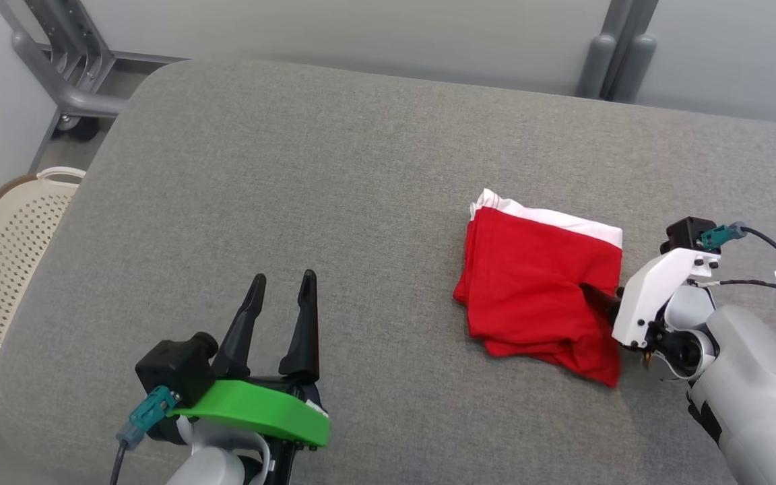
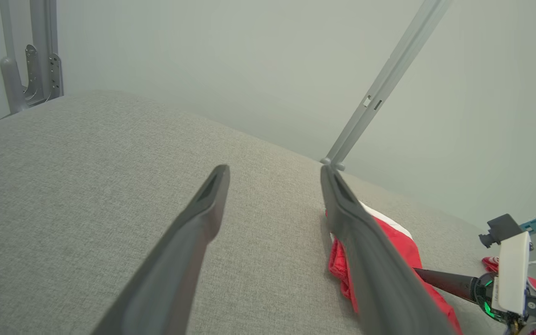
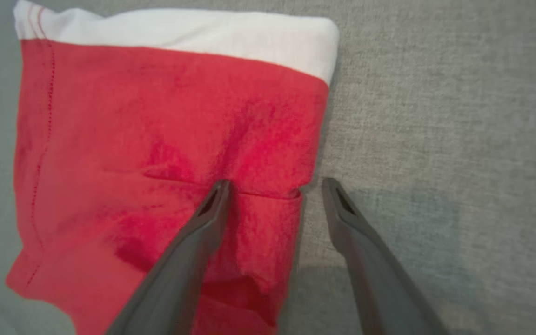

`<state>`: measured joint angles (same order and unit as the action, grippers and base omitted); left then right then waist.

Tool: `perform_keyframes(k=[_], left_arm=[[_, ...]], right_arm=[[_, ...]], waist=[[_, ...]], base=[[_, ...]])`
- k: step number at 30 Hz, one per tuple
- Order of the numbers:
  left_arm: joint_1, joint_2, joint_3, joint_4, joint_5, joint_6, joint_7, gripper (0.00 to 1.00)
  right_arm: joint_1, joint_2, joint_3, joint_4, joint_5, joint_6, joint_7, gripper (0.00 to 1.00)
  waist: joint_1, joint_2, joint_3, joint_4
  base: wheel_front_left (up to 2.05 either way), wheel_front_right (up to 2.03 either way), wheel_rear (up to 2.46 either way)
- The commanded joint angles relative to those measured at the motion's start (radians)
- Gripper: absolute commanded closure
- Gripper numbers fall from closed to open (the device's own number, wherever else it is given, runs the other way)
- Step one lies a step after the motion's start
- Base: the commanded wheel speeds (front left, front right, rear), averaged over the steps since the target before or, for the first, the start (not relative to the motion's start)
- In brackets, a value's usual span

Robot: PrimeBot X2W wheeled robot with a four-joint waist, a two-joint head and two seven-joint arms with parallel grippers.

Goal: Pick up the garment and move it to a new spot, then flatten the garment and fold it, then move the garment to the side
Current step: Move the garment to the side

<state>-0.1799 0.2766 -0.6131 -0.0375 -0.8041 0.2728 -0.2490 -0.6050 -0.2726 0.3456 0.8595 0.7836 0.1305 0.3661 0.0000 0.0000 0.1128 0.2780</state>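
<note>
The garment (image 1: 536, 283) is red with a white band along its far edge. It lies folded into a rough square on the grey surface, right of centre. My right gripper (image 3: 275, 186) is open and straddles the garment's (image 3: 165, 139) right edge, with one finger over the red cloth and the other over bare grey surface. In the head view one dark fingertip of the right gripper (image 1: 593, 293) pokes onto the red cloth. My left gripper (image 1: 283, 279) stands open at the lower left, apart from the garment (image 2: 400, 242), with nothing between its fingers.
The grey padded surface (image 1: 294, 168) has a rounded far-left corner. A cream perforated basket (image 1: 11, 249) sits beyond its left edge. Grey metal frame posts (image 1: 620, 47) stand behind the surface. Bare fabric stretches across the left and middle.
</note>
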Motion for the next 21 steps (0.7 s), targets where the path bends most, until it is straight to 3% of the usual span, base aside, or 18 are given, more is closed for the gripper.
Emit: perform_keyframes(k=[1, 6, 7, 9, 10, 21], left_arm=[[-0.018, -0.001, 0.006, 0.003, 0.011, -0.005, -0.008, 0.00], [-0.020, -0.004, 0.011, 0.005, 0.011, -0.007, -0.008, 0.00], [-0.020, -0.005, 0.012, 0.006, 0.012, -0.007, -0.008, 0.00], [-0.022, -0.006, 0.013, 0.008, 0.014, -0.008, -0.009, 0.00], [-0.022, -0.007, 0.013, 0.008, 0.015, -0.008, -0.008, 0.00], [-0.015, -0.001, 0.016, 0.009, 0.022, -0.006, -0.010, 0.00]], right_arm=[[-0.006, 0.008, -0.007, 0.026, 0.013, 0.000, 0.010, 0.00], [-0.015, 0.023, -0.012, 0.049, 0.025, 0.000, 0.009, 0.00], [-0.018, 0.026, -0.012, 0.050, 0.025, 0.000, 0.002, 0.50], [-0.022, 0.030, -0.005, 0.051, 0.022, 0.000, -0.006, 0.78], [-0.024, 0.032, 0.000, 0.048, 0.020, 0.000, -0.010, 1.00], [-0.049, -0.006, 0.055, -0.033, 0.026, 0.000, -0.022, 1.00]], waist=[[0.0000, 0.0000, 0.015, 0.018], [0.0000, 0.0000, 0.020, 0.019], [0.0000, 0.0000, 0.021, 0.017], [0.0000, 0.0000, 0.023, 0.014], [0.0000, 0.0000, 0.023, 0.011], [0.0000, 0.0000, 0.014, -0.054]], base=[[0.00, 0.00, 0.00], [0.00, 0.00, 0.00], [0.00, 0.00, 0.00], [0.00, 0.00, 0.00], [0.00, 0.00, 0.00], [0.00, 0.00, 0.00]])
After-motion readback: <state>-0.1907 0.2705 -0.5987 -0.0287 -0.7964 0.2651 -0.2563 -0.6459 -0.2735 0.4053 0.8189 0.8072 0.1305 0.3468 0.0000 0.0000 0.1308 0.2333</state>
